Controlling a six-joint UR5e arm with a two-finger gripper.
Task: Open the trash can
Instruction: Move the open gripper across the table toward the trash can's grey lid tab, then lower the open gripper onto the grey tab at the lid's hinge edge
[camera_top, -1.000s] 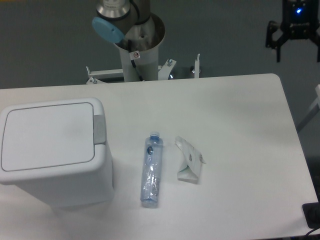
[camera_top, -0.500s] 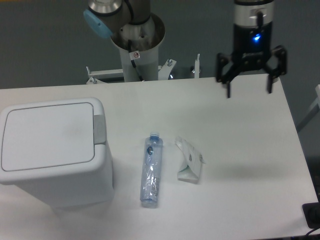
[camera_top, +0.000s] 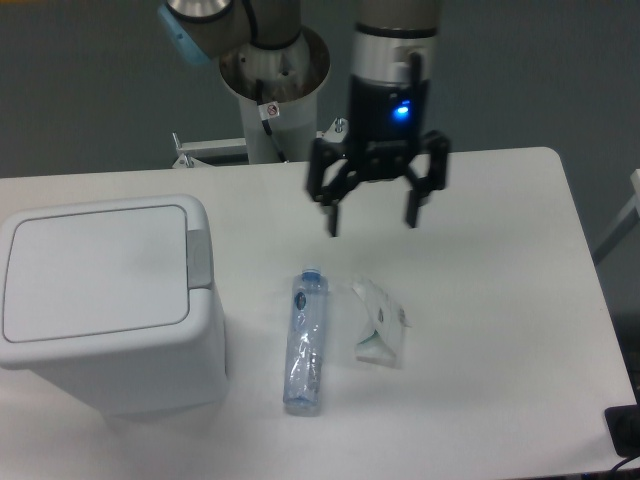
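A white table (camera_top: 480, 300) with rounded corners is filling most of the view. Behind it a dull grey-blue wall (camera_top: 90, 90) is lying in dim, even light.

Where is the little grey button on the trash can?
The grey push tab sits on the right edge of the trash can lid, at the table's left, facing the bottle.
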